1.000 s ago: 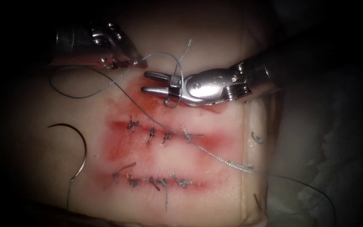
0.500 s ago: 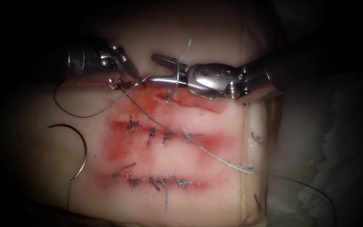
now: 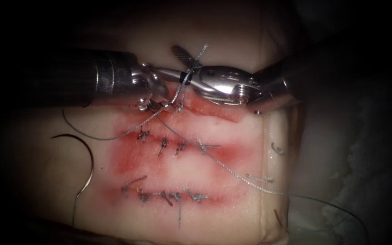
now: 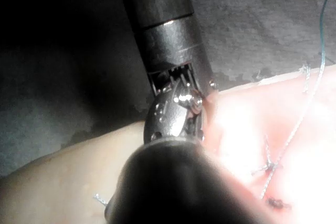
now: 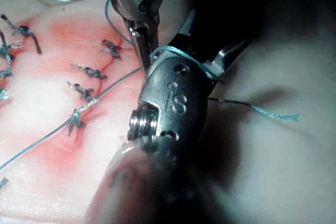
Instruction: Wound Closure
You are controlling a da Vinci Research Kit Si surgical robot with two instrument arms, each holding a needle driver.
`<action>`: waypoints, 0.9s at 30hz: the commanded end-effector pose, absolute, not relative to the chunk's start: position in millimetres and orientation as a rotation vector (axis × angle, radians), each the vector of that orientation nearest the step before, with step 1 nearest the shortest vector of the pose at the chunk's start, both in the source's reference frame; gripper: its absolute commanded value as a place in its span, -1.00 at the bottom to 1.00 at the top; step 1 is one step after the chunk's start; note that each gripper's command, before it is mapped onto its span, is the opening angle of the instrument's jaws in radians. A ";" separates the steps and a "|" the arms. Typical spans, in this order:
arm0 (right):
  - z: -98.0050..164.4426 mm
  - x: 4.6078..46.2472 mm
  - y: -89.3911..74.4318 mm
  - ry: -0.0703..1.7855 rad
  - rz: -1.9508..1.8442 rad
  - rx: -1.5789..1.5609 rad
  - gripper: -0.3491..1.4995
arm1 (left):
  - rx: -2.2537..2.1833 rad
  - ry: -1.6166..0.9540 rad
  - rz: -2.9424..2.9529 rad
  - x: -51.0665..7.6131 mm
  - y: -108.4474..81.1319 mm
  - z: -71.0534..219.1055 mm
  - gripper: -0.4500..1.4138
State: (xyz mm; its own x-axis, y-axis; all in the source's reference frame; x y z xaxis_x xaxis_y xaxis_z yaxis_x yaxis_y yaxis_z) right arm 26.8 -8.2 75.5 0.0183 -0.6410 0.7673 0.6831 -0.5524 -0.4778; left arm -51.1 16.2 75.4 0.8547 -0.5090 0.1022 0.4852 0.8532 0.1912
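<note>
Thread (image 3: pixel 184 80) wraps open right pincer (image 3: pixel 178 61); needle (image 3: pixel 85 156) lies free on tissue (image 3: pixel 37 172)

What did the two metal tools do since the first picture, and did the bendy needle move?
The left arm's tool slid rightwards along the tissue toward the right arm's tool, shut on the thread throughout. The right tool lifted toward the top, jaws open, thread looped round them. The needle stayed lying free on the tissue, left of the cuts.

support: the tissue (image 3: pixel 232 218), pale block | on it: the curved needle (image 3: pixel 85 159) lies free at left, not in the tissue | the thread (image 3: pixel 232 170) lies across it | red fluid (image 3: pixel 132 159) around the stitched cuts
</note>
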 end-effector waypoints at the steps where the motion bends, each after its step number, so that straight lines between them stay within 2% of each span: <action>1: 76.4 27.7 -9.4 -0.034 -1.673 -1.242 -0.22 | 0.153 -0.143 -0.526 -51.8 16.9 75.7 -1.00; 3: 76.9 27.7 -9.7 -0.035 -1.642 -1.186 -0.40 | 0.151 -0.133 -0.525 -51.7 16.9 75.7 -1.00; 5: 77.0 27.7 -9.8 -0.035 -1.604 -1.134 -0.40 | 0.149 -0.114 -0.523 -51.6 16.9 75.6 -1.00; 8: 76.9 27.7 -9.7 -0.069 -1.549 -1.079 -0.58 | 0.129 -0.064 -0.524 -50.9 16.6 75.5 -1.00; 11: 77.1 27.6 -9.7 -0.094 -1.506 -1.005 -0.62 | 0.104 0.006 -0.479 -50.2 16.2 75.4 -1.00; 16: 77.1 27.3 -9.8 -0.122 -1.458 -0.952 -0.58 | 0.082 0.037 -0.397 -50.4 15.6 75.4 -1.00; 17: 77.1 27.1 -9.9 -0.128 -1.429 -0.940 -0.47 | 0.078 0.042 -0.382 -50.6 15.3 75.5 -1.00; 21: 77.6 26.8 -10.5 -0.151 -1.405 -0.904 -0.38 | 0.075 0.051 -0.358 -51.2 14.9 75.6 -1.00; 25: 79.3 26.6 -11.8 -0.158 -1.412 -0.851 -0.38 | 0.074 0.059 -0.349 -51.2 15.0 75.6 -1.00; 27: 79.3 26.3 -11.7 -0.161 -1.399 -0.848 -0.24 | 0.074 0.060 -0.353 -51.2 15.0 75.6 -1.00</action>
State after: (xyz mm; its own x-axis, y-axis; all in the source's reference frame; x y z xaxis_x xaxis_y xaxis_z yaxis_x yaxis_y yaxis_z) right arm 25.5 -11.6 79.1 0.2133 -0.7963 0.5661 0.9038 -0.0591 -0.4238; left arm -50.5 14.3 75.4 0.9370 -0.3413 -0.0748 0.3461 0.9360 0.0647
